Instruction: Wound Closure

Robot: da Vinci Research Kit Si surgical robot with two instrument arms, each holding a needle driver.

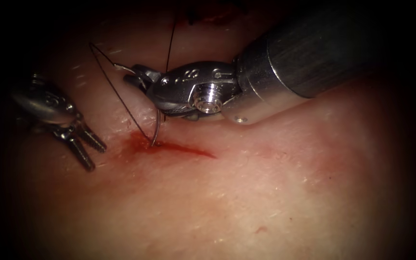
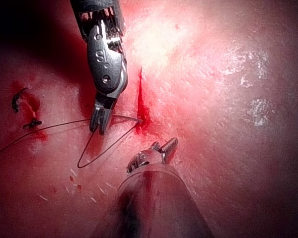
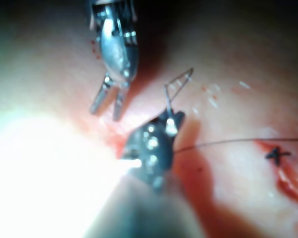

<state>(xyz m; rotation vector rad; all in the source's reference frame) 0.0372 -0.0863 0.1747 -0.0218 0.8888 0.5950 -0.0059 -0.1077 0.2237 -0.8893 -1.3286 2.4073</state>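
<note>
My left tool (image 1: pixel 86 150) hangs open and empty left of the cut (image 1: pixel 179 148). The needle (image 1: pixel 156 130), thin, curved, bright steel, has its tip in the cut's left end; I'd say it's stiff and slippery, best gripped mid-curve. My right tool (image 1: pixel 138 77) grips its tail end, thread (image 1: pixel 116 91) looping off.
</note>
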